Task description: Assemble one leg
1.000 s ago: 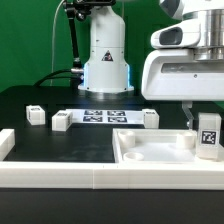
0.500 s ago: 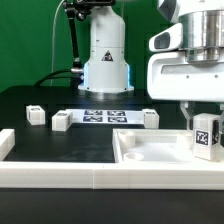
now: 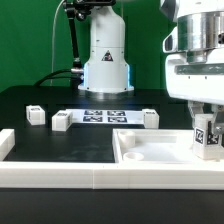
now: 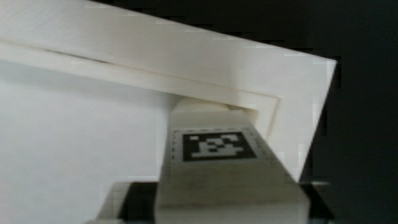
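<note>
At the table's exterior-view right edge, gripper (image 3: pixel 207 124) clamps stubby white tagged plastic leg (image 3: pixel 207 135) | over large white rimmed panel (image 3: pixel 150 150) corner | seating pending

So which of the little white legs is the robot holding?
The leg at the exterior view's right, clamped in the gripper at the corner of the big white panel. The other three sit loose on the black table.

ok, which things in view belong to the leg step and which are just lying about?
In the job:
- gripper, shut on the leg
- the leg, held at the panel's corner
- large white panel

Lying about:
- three spare legs on the table
- the marker board
</note>
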You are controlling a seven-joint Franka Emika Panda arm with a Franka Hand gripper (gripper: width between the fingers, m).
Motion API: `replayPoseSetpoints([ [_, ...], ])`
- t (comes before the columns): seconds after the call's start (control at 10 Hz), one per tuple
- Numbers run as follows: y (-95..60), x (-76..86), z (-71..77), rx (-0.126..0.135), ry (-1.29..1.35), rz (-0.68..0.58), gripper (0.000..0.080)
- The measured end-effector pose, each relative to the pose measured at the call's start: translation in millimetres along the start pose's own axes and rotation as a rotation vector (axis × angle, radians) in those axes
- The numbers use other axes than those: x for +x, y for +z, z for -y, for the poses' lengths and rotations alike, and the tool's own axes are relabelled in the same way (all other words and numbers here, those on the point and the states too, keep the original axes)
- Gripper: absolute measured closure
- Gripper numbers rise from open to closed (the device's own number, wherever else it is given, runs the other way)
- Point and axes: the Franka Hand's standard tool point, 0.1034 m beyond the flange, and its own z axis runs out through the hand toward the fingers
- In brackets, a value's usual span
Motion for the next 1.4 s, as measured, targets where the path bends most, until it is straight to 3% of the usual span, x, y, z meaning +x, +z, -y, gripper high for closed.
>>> replayPoseSetpoints([
  [0.1, 0.1, -0.6, 0.0, 0.000, 0.023, 0.001, 0.0506],
  [0.2, 0.1, -0.1, -0.1, -0.001, -0.015, 0.001, 0.0359],
  [0.3, -0.4, 1.0, 0.1, -0.005, -0.091, 0.003, 0.0359],
  [0.4, -0.8, -0.6, 1.0, -0.004, -0.127, 0.003, 0.0198],
  [0.5, -1.2, -0.4, 1.7, -0.003, -0.201, 0.003, 0.0165],
  [0.8, -2.4, 0.9, 3.3, -0.007, -0.547, 0.004, 0.0150],
  [1.1, -5.8, -2.6, 7.4, -0.056, -0.845, 0.010, 0.0151],
  [1.4, -5.3, 2.7, 8.3, -0.046, -1.033, -0.004, 0.0151],
])
